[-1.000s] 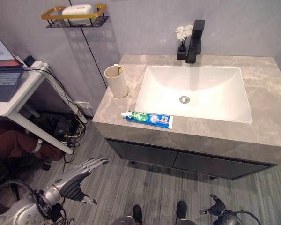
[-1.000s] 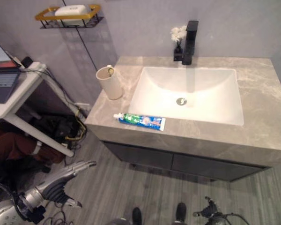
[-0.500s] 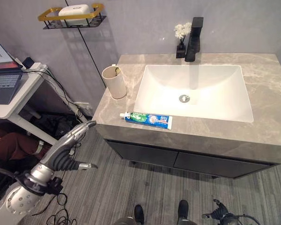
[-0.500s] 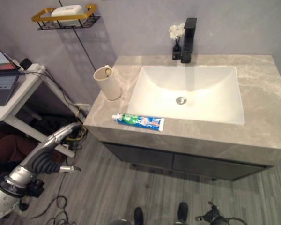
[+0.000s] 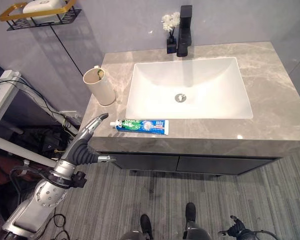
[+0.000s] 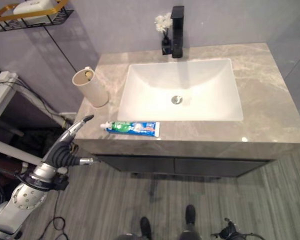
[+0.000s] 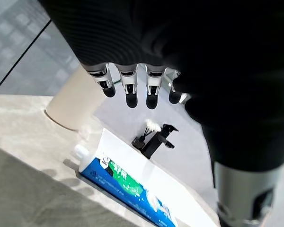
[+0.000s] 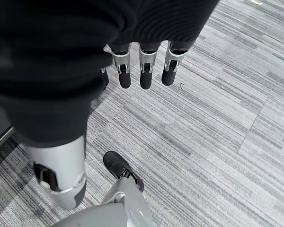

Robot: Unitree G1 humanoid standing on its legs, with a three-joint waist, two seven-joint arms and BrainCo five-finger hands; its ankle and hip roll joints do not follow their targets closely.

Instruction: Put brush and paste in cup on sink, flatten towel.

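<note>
My left hand [image 5: 85,145] hangs at the surface's [image 5: 270,125] front edge, fingers straight and apart, holding nothing. Just past my fingertips the toothpaste tube [image 5: 140,126] lies flat along that edge, cap toward me. Farther on, the cream cup [image 5: 100,86] stands upright beside the sink [image 5: 190,87] with something already in it, I think the brush. I judge fetching the paste is the step in hand; next I reach on and close round the tube. My right hand [image 8: 142,66] hangs low over the floor, fingers relaxed.

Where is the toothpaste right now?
The toothpaste lies flat on the counter's front edge, just in front of the sink, with the cup behind it to the left.
</note>
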